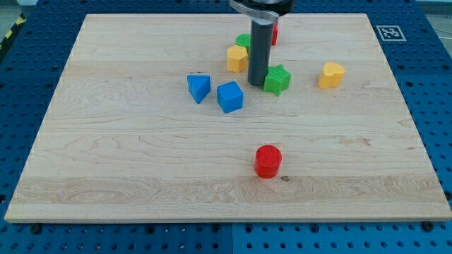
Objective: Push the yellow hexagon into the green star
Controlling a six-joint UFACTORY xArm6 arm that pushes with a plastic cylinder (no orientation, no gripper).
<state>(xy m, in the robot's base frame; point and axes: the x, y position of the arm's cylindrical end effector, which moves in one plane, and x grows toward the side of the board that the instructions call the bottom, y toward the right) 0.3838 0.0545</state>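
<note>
Yellow hexagon (237, 58) just left of my tip (256, 84), green star (277, 79) touching tip's right

My one camera looks down at a slant from the near edge, taking in the whole worktop (127, 176).

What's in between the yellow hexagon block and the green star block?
In the camera view, my tip stands between the yellow hexagon block and the green star block, right beside the star; no other block lies there.
</note>
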